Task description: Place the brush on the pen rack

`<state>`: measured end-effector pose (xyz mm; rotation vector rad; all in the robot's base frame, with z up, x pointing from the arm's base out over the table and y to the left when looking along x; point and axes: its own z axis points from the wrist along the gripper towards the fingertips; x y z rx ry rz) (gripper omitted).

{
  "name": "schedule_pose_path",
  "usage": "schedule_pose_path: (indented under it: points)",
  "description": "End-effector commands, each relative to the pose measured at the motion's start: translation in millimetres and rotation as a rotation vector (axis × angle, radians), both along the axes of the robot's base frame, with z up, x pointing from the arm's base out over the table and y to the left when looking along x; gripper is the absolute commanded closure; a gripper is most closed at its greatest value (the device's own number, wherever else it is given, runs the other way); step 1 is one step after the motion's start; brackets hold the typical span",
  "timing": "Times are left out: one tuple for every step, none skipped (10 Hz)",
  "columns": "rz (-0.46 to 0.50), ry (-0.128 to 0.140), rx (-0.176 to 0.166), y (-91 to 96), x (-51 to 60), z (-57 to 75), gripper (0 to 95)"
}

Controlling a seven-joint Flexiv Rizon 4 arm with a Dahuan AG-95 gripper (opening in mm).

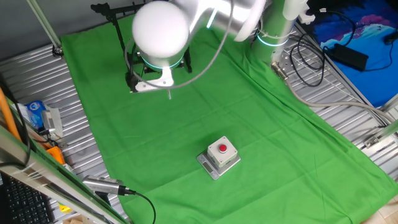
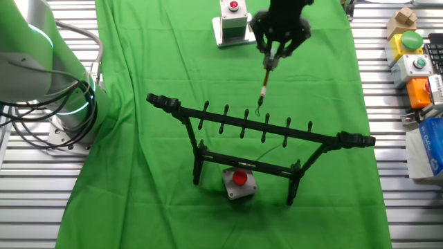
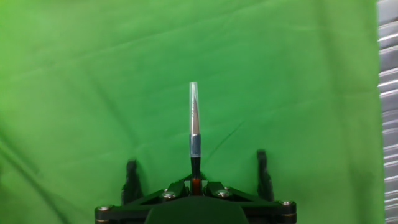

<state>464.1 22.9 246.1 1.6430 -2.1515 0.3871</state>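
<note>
My gripper [image 2: 271, 59] is shut on the brush [image 2: 264, 86], which is held slanted with its tip away from the pen rack, above the green cloth. In the hand view the fingers [image 3: 180, 186] clamp the reddish shaft and the pale tip [image 3: 194, 115] points away. The pen rack [image 2: 257, 129], a black rod frame with a notched top bar, stands in front of the gripper; the brush's looped handle end hangs just behind its top bar, not touching. In one fixed view the gripper [image 1: 163, 84] is largely hidden under the white wrist, the brush tip [image 1: 169, 94] shows below it, and the rack [image 1: 114, 10] stands behind.
A grey box with a red button [image 1: 219, 156] sits on the cloth, also seen behind the gripper [image 2: 233, 21]. Another red-button box [image 2: 239, 183] sits under the rack. A silver cylinder with a cable [image 1: 102, 185] lies front left. The arm's base [image 2: 69, 104] stands beside the cloth.
</note>
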Motion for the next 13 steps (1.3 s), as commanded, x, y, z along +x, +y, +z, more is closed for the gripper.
schedule_pose_path:
  points:
    - [0.014,0.007,0.009,0.4,1.2,-0.9,95.0]
    - [0.021,0.007,0.016,0.4,1.2,-0.9,95.0]
    - [0.031,0.003,0.019,0.5,1.2,-0.8,95.0]
    - [0.029,-0.005,0.030,0.5,1.2,-0.8,95.0]
    - [0.028,-0.006,0.041,0.7,1.6,-0.9,95.0]
    - [0.027,-0.010,0.034,0.5,1.7,-1.1,95.0]
    - [0.015,-0.019,0.025,0.5,1.7,-1.1,95.0]
    - [0.003,-0.027,0.023,0.3,1.4,-1.0,95.0]
    - [-0.015,-0.043,0.046,0.3,1.4,-1.0,95.0]
    - [-0.023,-0.059,0.064,0.3,1.4,-1.0,95.0]
    - [-0.030,-0.104,0.132,0.3,1.4,-1.0,95.0]
    - [-0.038,-0.135,0.173,0.3,1.4,-1.0,95.0]
    - [-0.054,-0.178,0.210,0.3,1.4,-1.0,95.0]
